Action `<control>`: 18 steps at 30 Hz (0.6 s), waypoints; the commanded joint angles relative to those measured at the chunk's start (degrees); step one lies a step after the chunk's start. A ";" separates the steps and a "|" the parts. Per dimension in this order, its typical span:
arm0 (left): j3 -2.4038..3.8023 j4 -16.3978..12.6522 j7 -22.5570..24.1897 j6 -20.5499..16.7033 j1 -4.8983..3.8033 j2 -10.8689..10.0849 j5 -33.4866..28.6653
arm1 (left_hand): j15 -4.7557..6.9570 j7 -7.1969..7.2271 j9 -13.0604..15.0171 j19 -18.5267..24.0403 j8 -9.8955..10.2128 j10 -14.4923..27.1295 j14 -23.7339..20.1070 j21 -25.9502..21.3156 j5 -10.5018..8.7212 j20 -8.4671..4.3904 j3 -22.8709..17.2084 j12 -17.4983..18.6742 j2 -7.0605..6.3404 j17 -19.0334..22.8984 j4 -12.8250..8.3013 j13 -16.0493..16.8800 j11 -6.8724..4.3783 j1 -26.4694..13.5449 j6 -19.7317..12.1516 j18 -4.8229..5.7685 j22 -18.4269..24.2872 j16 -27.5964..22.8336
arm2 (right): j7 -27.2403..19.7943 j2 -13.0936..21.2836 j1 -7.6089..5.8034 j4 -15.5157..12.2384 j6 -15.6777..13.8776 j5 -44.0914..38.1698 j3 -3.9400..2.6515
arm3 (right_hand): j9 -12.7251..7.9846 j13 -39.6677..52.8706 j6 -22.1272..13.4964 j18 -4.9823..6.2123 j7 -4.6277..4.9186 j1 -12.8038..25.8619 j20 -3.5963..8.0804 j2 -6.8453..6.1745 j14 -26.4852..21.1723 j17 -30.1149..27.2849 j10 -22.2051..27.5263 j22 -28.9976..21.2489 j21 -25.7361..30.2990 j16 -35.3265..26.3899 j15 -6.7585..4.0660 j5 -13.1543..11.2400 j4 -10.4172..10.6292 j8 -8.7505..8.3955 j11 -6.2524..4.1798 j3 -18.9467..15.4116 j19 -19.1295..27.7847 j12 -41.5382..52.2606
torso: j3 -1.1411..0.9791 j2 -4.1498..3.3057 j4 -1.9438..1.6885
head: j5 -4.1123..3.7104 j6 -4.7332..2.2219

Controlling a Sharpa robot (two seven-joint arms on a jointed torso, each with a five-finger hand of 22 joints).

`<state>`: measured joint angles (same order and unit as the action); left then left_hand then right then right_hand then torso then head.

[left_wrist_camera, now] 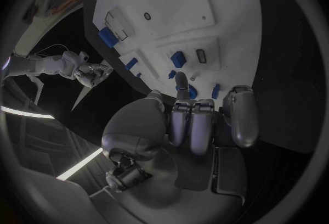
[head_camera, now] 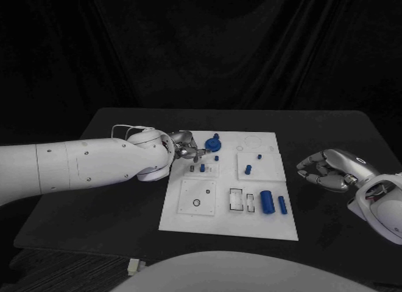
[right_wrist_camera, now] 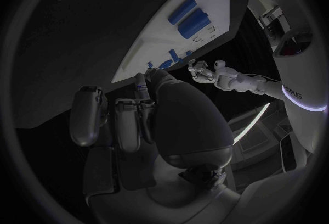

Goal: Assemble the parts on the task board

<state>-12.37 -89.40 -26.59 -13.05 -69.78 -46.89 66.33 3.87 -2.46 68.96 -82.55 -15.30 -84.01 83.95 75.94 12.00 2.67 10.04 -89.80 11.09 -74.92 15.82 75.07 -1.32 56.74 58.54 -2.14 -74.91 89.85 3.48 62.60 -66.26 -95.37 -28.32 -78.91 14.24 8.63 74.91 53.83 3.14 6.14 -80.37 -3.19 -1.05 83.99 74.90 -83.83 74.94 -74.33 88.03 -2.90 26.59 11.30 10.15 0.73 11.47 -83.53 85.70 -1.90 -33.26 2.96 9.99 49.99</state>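
A black surface (head_camera: 122, 213) is carrying everything, its far edge sitting against a dark curtain. Lying flat on it, around the middle, is the white task board (head_camera: 214, 219), with its long sides running from near to far. Bare black surface is showing on the left, on the right and along the near edge of the board. The board is sitting slightly askew, its near end spreading a little wider in the head view. A small pale object (head_camera: 133, 266) is showing just beyond the near edge of the surface; what it is cannot be told.
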 commanded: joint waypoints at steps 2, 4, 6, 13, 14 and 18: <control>0.07 -0.07 0.79 3.88 -1.85 -0.12 -0.91 | 0.06 0.34 0.15 -0.54 0.42 -5.99 6.05 0.82 0.15 -0.08 -0.68 -0.20 -0.41 -15.08 -1.18 14.93 -0.18 3.17 0.27 -0.93 -11.07 0.15 | -0.30 0.07 0.12 -0.07 -1.41 -0.31 -0.04 | 0.03 8.19 0.30 0.23 0.01 0.04 -0.19 -0.35 5.45 12.97 -1.54 10.52 -0.69 0.30 0.05 0.19 0.06 0.02 0.25 0.43 -0.12 0.19 | 0.00 -0.03 0.02 | -0.16 0.01; 0.07 -0.10 0.67 4.95 -3.00 -0.17 -0.92 | 0.28 0.57 0.19 -0.91 0.58 -5.99 6.05 1.44 0.08 -0.28 -1.76 -0.20 -0.97 -15.08 -2.69 14.93 -0.40 6.49 0.28 -0.80 -11.24 0.15 | -0.37 0.14 0.12 -0.13 -1.57 -0.31 -0.04 | 0.02 8.33 0.31 0.14 0.01 0.11 -0.19 -0.38 5.50 13.12 -1.67 10.65 -1.10 0.42 0.04 0.25 0.04 0.01 0.24 0.48 -0.33 0.29 | 0.01 -0.09 -0.03 | -0.27 0.01; 0.07 -0.14 0.30 6.09 -4.06 -0.21 -0.93 | 0.34 0.64 0.19 -1.08 0.65 -5.99 6.05 1.73 0.15 -0.35 -2.11 -0.20 -1.40 -15.08 -3.21 14.93 -0.47 7.68 0.37 -0.75 -11.31 0.15 | -0.39 0.19 0.12 -0.20 -1.79 -0.31 -0.04 | 0.00 8.33 0.29 0.03 0.00 0.27 -0.17 -0.36 5.16 11.77 -1.75 10.82 -1.65 -0.63 -0.01 0.28 0.05 -0.03 0.14 0.56 -0.62 0.32 | 0.02 -0.18 0.00 | -0.43 0.01; 0.08 1.97 -0.60 9.24 -7.15 0.82 1.19 | 0.46 0.63 0.16 -1.83 0.76 -5.99 6.05 3.05 -2.40 -0.50 -1.91 -0.20 -2.05 -15.08 -2.46 14.93 -0.54 7.70 0.83 -0.46 -11.68 0.15 | -0.98 0.47 0.11 -0.79 -3.22 -0.31 -0.04 | -0.01 5.95 0.82 0.00 -0.75 2.81 0.67 0.11 3.29 1.55 -1.46 10.72 -1.41 -8.95 -1.03 -0.18 0.80 -0.06 -0.99 1.23 -1.17 -1.46 | -0.06 -0.21 -0.08 | -0.61 0.01; 0.08 2.77 -0.65 9.49 -7.41 1.14 1.65 | 0.47 0.64 0.19 -1.91 0.77 -5.99 6.05 3.20 -3.22 -0.51 -1.76 -0.20 -2.14 -15.08 -1.98 14.93 -0.55 7.45 0.94 -0.43 -11.72 0.15 | -1.15 0.53 0.11 -0.96 -3.52 -0.31 -0.04 | -0.01 5.89 0.98 -0.17 -0.88 3.47 0.79 0.27 3.28 0.80 -1.61 10.97 -2.15 -9.49 -1.15 -0.27 1.18 -0.07 -1.18 1.21 -1.53 -1.55 | -0.08 -0.20 -0.13 | -0.69 0.01; 0.08 5.95 -0.97 10.12 -7.94 2.32 2.56 | 0.47 0.64 0.29 -2.14 0.73 -5.99 6.05 3.64 -4.27 -0.53 -1.49 -0.20 -2.25 -15.08 -1.25 14.93 -0.55 7.01 1.11 -0.33 -11.84 0.15 | -1.69 0.63 0.11 -1.31 -4.30 -0.31 -0.05 | 0.21 6.20 1.83 -0.42 -1.23 5.49 1.03 0.65 3.57 0.75 -2.16 11.36 -3.20 -9.30 -1.37 -0.73 2.49 -0.40 -1.50 0.99 -2.05 -1.47 | 0.05 -0.39 0.11 | -0.76 0.01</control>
<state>-12.31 -84.01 -27.24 -5.51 -77.53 -44.79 67.24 3.87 -1.73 69.22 -83.80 -14.86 -84.01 83.95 79.42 7.93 2.25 8.63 -89.80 8.76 -74.92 14.28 75.08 -1.32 64.23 59.27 -2.14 -74.91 89.85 2.72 63.12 -66.26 -96.47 -30.40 -78.91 14.23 8.76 74.91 55.30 3.14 4.94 -75.17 -2.56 -0.43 83.96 74.90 -84.09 74.93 -77.38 78.76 -4.00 25.96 13.62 9.97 -0.35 12.47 -84.15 84.50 -1.92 -33.52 2.92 9.29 49.99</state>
